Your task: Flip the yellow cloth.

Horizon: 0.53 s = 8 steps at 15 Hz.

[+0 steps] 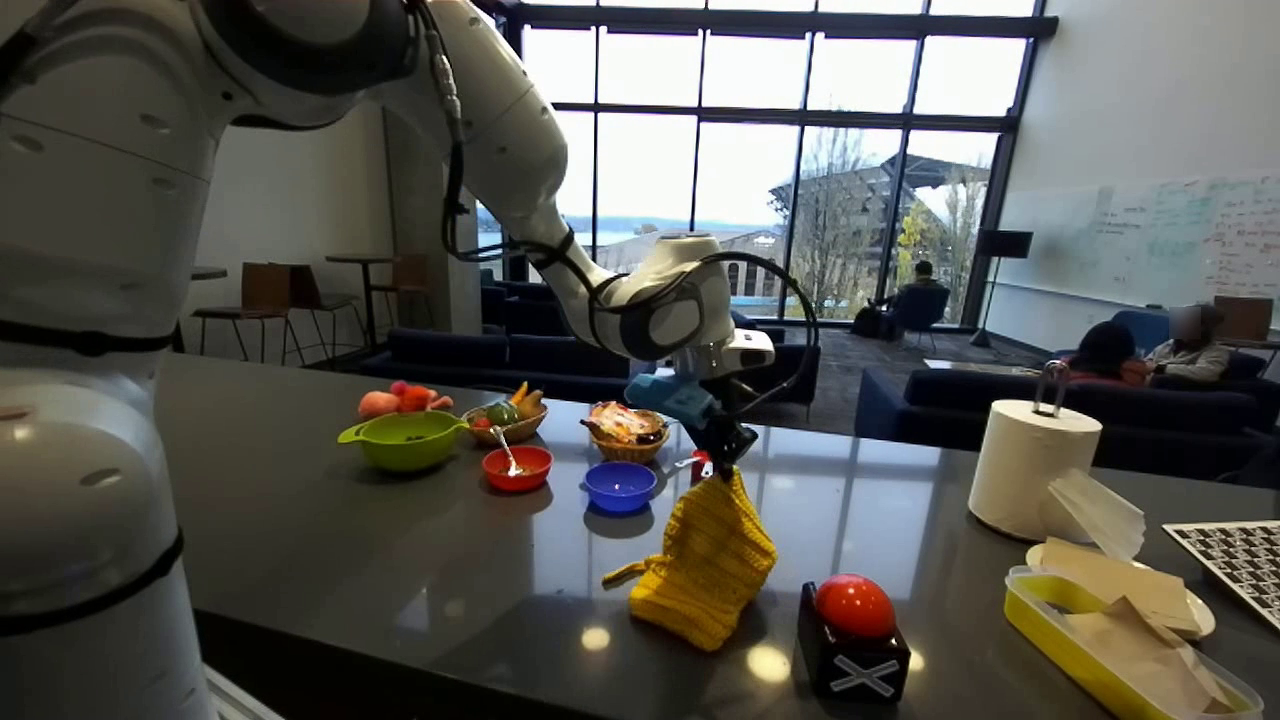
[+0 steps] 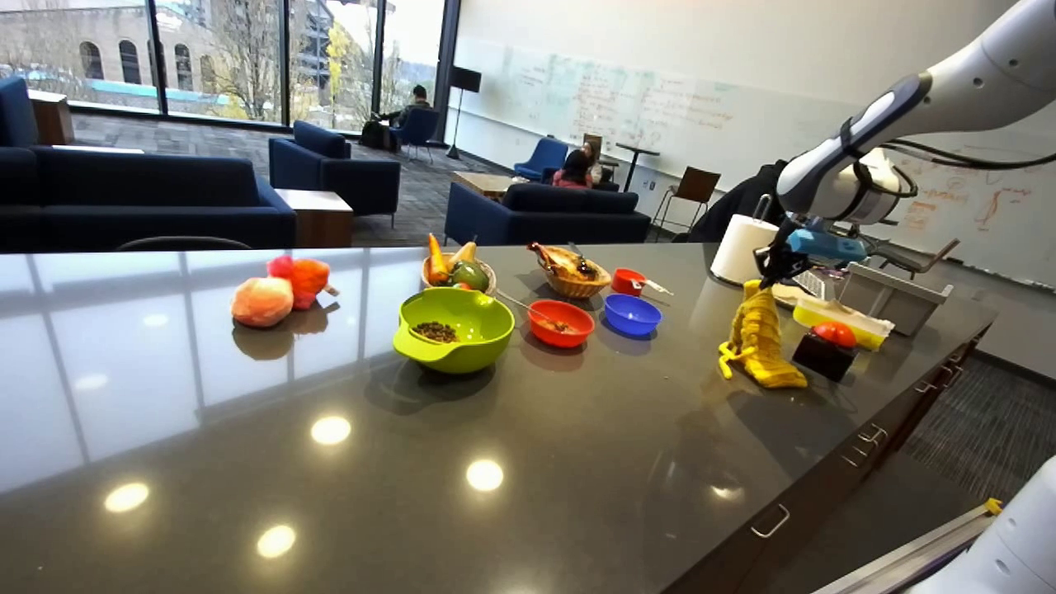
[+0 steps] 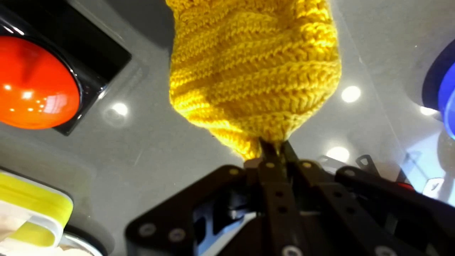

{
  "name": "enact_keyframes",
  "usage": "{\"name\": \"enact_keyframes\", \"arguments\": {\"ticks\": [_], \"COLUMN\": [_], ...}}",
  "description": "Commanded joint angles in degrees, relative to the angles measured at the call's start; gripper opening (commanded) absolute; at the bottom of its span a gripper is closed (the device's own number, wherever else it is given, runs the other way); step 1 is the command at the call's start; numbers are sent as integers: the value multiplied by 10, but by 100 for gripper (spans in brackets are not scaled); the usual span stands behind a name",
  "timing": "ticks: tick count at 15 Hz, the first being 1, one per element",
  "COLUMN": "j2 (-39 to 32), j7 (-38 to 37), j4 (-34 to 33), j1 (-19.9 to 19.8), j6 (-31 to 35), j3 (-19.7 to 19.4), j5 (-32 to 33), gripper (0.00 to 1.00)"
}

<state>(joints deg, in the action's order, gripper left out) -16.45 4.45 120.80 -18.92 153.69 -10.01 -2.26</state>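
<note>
The yellow knitted cloth (image 1: 705,565) hangs from my gripper (image 1: 730,465) by its pinched top end. Its lower part spreads and appears to rest on the dark counter, with a thin yellow loop sticking out to one side. The cloth (image 2: 759,338) also hangs below the gripper (image 2: 766,279) in an exterior view. In the wrist view the fingertips (image 3: 276,147) are closed together on a corner of the cloth (image 3: 254,71), which widens away from them. The side of the cloth facing away from each camera is hidden.
A black box with a red dome button (image 1: 855,605) stands close beside the cloth. A blue bowl (image 1: 620,487), red bowl (image 1: 517,470), green bowl (image 2: 458,330) and baskets stand farther along the counter. A paper towel roll (image 1: 1035,470) and yellow container (image 1: 1060,640) are beyond the button.
</note>
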Motion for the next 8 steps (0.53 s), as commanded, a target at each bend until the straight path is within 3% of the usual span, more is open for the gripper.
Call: {"name": "enact_keyframes", "arguments": {"ticks": [1,8], "j2": [92,228], "j7": [31,41], "j4": [85,155], "j1": [14,61], "j6": [38,41], "j3": [2,2], "j5": [-8,-12], "gripper": [1,1]}}
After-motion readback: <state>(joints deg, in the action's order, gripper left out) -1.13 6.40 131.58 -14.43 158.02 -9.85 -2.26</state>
